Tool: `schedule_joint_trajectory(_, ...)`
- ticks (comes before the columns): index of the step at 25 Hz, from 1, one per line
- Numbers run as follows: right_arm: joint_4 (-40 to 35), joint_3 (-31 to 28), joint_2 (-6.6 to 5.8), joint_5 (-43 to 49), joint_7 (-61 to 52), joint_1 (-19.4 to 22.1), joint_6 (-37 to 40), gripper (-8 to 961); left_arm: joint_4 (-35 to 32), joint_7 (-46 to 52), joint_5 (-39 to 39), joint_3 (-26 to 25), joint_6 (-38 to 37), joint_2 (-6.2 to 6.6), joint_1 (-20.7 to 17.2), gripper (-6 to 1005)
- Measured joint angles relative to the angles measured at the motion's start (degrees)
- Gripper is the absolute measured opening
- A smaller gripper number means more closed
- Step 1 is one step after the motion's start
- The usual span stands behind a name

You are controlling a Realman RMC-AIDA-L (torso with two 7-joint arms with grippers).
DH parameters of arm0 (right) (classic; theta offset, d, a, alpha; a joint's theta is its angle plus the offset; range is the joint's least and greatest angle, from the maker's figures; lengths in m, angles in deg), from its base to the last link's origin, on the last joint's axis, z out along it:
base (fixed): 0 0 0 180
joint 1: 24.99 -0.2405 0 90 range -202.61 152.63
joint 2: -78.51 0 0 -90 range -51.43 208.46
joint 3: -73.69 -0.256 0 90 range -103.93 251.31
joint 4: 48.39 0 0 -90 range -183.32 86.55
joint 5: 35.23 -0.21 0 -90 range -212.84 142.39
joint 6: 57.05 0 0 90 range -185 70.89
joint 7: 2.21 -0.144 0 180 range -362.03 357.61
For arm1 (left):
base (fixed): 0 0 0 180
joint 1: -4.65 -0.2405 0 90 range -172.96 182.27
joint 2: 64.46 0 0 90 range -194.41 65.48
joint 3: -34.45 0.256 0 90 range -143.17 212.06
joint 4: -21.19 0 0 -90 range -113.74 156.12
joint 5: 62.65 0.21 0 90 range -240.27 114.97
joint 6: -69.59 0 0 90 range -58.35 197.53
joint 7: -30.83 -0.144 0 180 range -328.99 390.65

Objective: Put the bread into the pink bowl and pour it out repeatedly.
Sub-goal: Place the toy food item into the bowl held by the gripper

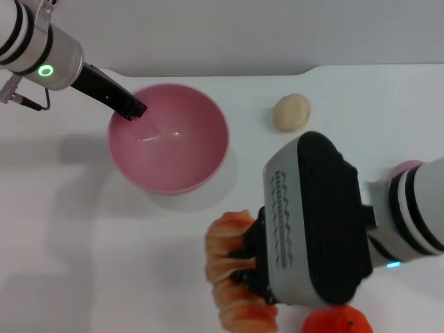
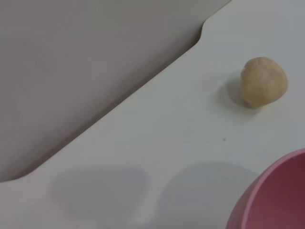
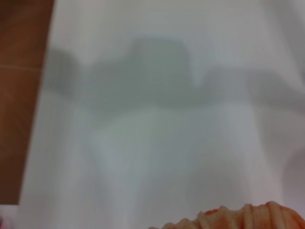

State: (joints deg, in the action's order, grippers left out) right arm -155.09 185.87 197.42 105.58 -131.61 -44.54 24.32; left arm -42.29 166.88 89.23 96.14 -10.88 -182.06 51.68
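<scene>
1. Held in the right claw (image 1: 244,267), the bread (image 1: 223,244) hangs above the white table (image 1: 83,263), its long axis running from the bowl side toward the robot's near edge.
2. Dark fingers reach down onto the middle of the roll, across its length; they have pinched it.
3. Only a ridged orange strip of the bread (image 3: 238,218) shows in the right wrist view, which fits the claw holding it.
4. Beyond the right claw and toward the robot's left stands the pink bowl (image 1: 208,156), upright and with nothing in it, near the roll but apart from it.
5. At the bowl's far-left rim the left claw (image 1: 132,109) appears pressed onto the edge, likely steadying it, though its grip is not clear.
6. The right arm is plainly the one holding the bread, so the move into the bowl should fall to it.
7. A beige lump (image 1: 291,112) and an orange fruit (image 1: 338,322) lie clear of that short path.
</scene>
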Motion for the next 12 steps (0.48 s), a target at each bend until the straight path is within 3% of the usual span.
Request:
schedule_joint_trajectory(5, -5.8, 2.2, 0.01, 0.4, 0.0, 0.6, 0.1, 166, 0.0, 0.0, 0.0, 0.0, 0.1, -0.05, 0.0, 42)
schedule_joint_trajectory(12, -10.3, 0.4, 0.01, 0.6, 0.0, 0.6, -2.8, 150, 0.1, 0.1, -0.2, 1.1, -0.1, -0.25, -0.4, 41)
